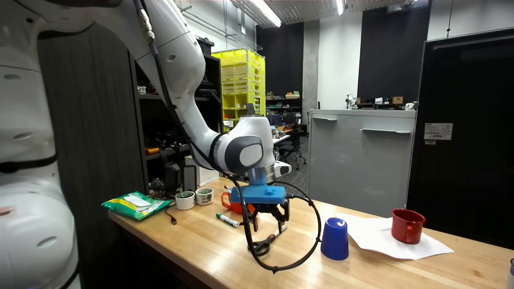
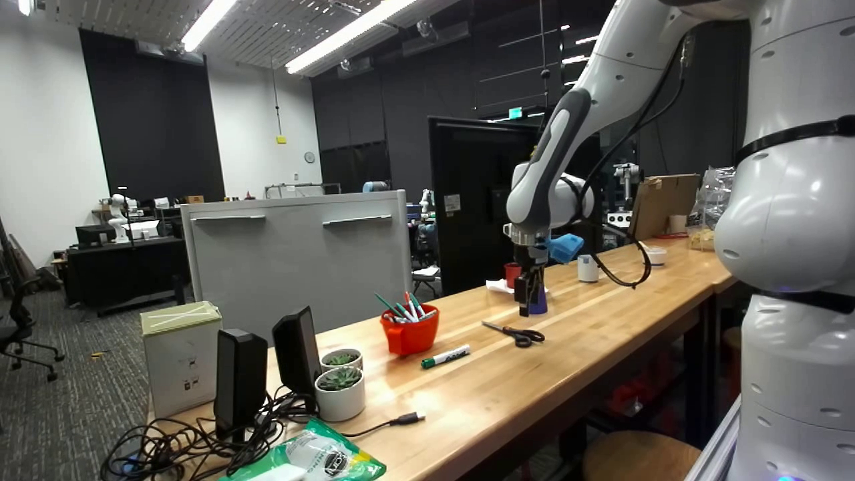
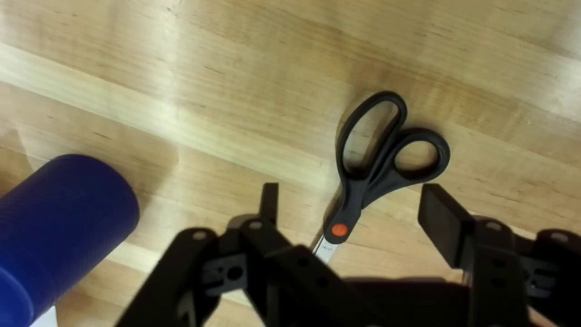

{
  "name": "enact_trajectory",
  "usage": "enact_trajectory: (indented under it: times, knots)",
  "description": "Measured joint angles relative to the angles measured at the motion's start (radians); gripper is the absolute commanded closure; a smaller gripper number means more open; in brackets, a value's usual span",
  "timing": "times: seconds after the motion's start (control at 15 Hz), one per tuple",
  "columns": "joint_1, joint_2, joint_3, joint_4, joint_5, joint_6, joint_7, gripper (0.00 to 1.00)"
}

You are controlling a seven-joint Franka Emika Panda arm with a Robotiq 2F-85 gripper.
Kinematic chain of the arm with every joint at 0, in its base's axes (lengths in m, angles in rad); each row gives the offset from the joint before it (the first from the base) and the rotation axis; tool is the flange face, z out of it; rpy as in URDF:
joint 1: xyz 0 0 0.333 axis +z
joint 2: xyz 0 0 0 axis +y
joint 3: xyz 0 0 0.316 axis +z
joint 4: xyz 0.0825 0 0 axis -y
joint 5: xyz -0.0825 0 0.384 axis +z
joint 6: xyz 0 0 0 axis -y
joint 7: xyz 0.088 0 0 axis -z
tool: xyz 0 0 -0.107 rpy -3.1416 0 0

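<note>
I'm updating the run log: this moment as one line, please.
gripper: open, empty | below: scissors on table | nearby: blue cup

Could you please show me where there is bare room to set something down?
Bare wood lies between the green marker, the scissors, the cable plug and the table's robot-side edge. Crowded: the end with speakers, potted plants and green packet; the open fingers hang near the scissors.

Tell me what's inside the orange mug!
Several pens, green, white and red, poke out of the orange mug. It covers their lower ends and its bottom, so anything deeper is hidden.
</note>
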Motion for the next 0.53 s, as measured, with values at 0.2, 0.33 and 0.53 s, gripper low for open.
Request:
enact_trajectory:
  times: [0.2, 0.33, 0.53]
  knots:
    - [0.007, -0.032, 0.0, 0.001, 0.023, -0.041, 0.026, 0.0]
    - [0.014, -0.055, 0.0, 0.003, 0.047, -0.082, 0.055, 0.0]
    - [0.027, -0.092, 0.001, 0.007, 0.061, -0.149, 0.108, 0.0]
